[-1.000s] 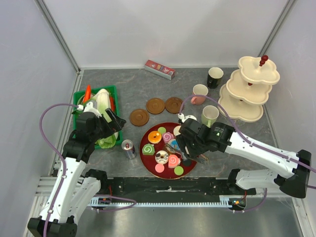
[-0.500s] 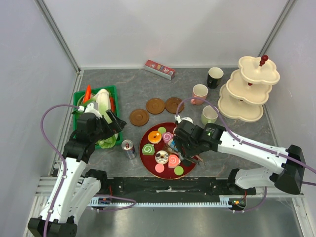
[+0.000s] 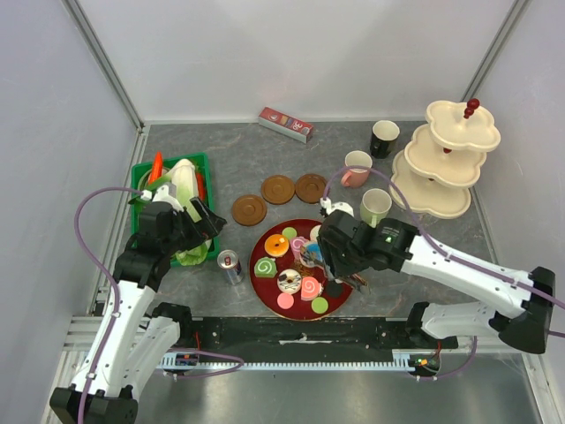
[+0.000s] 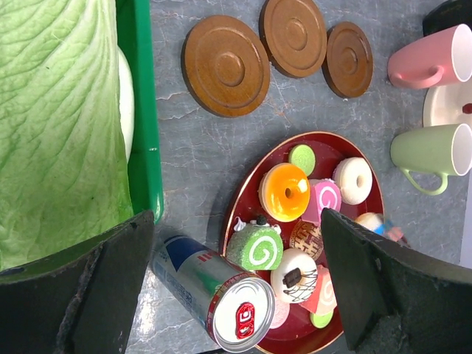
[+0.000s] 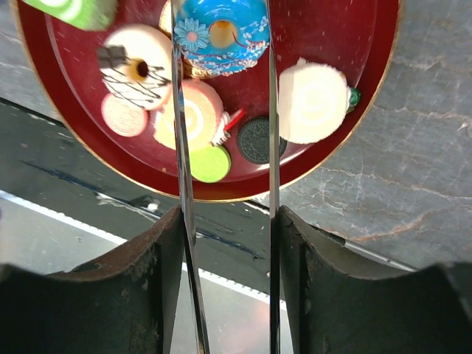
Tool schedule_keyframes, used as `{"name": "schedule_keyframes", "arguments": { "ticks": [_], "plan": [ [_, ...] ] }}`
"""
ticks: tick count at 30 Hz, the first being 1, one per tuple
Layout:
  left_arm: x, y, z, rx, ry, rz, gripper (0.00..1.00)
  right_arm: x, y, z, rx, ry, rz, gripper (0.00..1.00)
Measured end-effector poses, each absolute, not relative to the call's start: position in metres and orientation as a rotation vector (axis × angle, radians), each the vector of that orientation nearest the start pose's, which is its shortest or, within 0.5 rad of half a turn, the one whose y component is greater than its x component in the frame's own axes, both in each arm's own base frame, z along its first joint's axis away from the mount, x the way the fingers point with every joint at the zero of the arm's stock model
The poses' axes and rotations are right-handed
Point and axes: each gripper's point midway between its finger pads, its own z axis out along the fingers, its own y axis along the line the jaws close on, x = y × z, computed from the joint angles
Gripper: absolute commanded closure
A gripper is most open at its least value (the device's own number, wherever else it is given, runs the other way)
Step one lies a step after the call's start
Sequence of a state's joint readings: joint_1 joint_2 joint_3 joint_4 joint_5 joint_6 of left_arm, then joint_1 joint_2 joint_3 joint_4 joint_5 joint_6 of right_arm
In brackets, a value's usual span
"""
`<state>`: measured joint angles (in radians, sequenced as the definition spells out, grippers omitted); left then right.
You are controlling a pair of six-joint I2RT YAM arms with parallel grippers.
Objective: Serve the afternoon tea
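Observation:
A red tray (image 3: pixel 257 281) of toy pastries sits at the front centre. My right gripper (image 5: pixel 225 221) is shut on a pair of thin metal tongs (image 5: pixel 270 110), their blades lying against my finger pads. The blades reach over the tray and flank a blue donut (image 5: pixel 221 26) closely on both sides. In the top view the right gripper (image 3: pixel 334 265) hangs over the tray's right half. My left gripper (image 4: pixel 236 287) is open and empty above a drink can (image 4: pixel 210 287), between crate and tray. Three brown saucers (image 3: pixel 278 189) lie behind the tray. Black (image 3: pixel 384 138), pink (image 3: pixel 357 168) and green (image 3: pixel 375 207) mugs stand beside the cream tiered stand (image 3: pixel 446 159).
A green crate (image 3: pixel 141 177) with cabbage and other vegetables stands at the left, under the left arm. The can (image 3: pixel 231 267) stands just left of the tray. A red box (image 3: pixel 285 124) lies near the back wall. Walls close in the table on three sides.
The right gripper's jaws have squeezed closer, bringing the tongs' blades in around the blue donut. The right arm shifted slightly over the tray. The left arm has not moved.

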<state>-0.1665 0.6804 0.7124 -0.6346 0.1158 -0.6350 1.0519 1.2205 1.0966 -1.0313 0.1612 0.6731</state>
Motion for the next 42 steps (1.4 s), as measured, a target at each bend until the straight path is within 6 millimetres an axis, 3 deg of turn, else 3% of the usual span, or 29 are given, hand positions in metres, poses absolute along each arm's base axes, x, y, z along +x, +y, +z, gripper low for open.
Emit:
{"name": "schedule_keyframes", "arguments": {
  "ticks": [6, 10, 16, 21, 25, 31, 42],
  "plan": [
    [0.229, -0.085, 0.174, -0.455, 2.202, -0.576, 0.01, 0.141, 0.220, 0.208, -0.375, 2.533, 0.415, 0.49],
    [0.228, -0.087, 0.173, -0.450, 2.211, -0.588, 0.01, 0.156, 0.210, 0.248, -0.289, 2.411, 0.421, 0.49],
    [0.228, -0.087, 0.172, -0.453, 2.211, -0.592, 0.01, 0.190, 0.169, 0.301, -0.079, 2.203, 0.309, 0.50],
    [0.227, -0.088, 0.173, -0.448, 2.209, -0.600, 0.01, 0.220, 0.134, 0.324, 0.076, 2.096, 0.140, 0.50],
    [0.227, -0.089, 0.173, -0.445, 2.210, -0.606, 0.01, 0.247, 0.110, 0.317, 0.151, 2.092, -0.047, 0.49],
    [0.226, -0.092, 0.174, -0.437, 2.213, -0.622, 0.01, 0.281, 0.076, 0.287, 0.203, 2.172, -0.267, 0.48],
    [0.225, -0.092, 0.176, -0.431, 2.205, -0.631, 0.01, 0.294, 0.031, 0.197, 0.257, 2.420, -0.366, 0.48]
  ]
}}
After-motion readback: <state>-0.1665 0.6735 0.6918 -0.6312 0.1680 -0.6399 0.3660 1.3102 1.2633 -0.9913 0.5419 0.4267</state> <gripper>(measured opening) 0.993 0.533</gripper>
